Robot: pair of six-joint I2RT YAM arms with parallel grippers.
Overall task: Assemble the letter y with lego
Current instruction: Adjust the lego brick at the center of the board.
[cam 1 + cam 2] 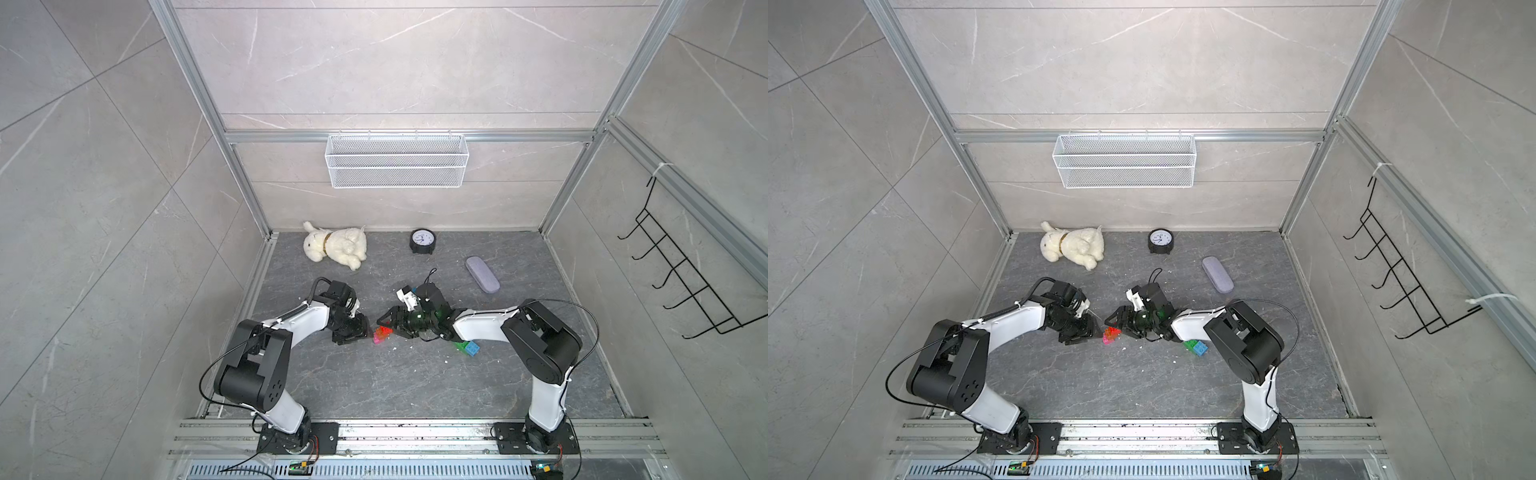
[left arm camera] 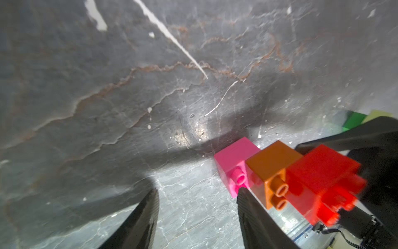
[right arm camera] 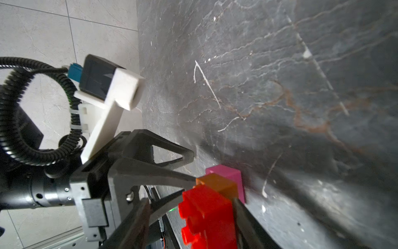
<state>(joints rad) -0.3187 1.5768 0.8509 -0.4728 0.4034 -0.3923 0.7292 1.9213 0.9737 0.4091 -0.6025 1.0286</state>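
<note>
Your left gripper (image 2: 197, 194) stands part open, with only bare floor (image 2: 129, 107) between its jaws. The right wrist view shows one finger tip against the orange brick (image 3: 216, 183). You count six bricks. The pink brick (image 2: 232, 157), the orange brick and the red brick (image 3: 206, 213) sit joined mid-floor between the grippers. Your right gripper (image 3: 190, 207) straddles the red brick; you cannot tell whether it clamps. Further right, under the right arm, the green brick (image 1: 459, 345), blue brick (image 1: 472, 348) and yellow-green brick (image 2: 377, 113) lie together.

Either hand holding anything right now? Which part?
Right hand seems to grip the pink-orange-red plastic brick stem by its red end brick; left hand open, empty.
</note>
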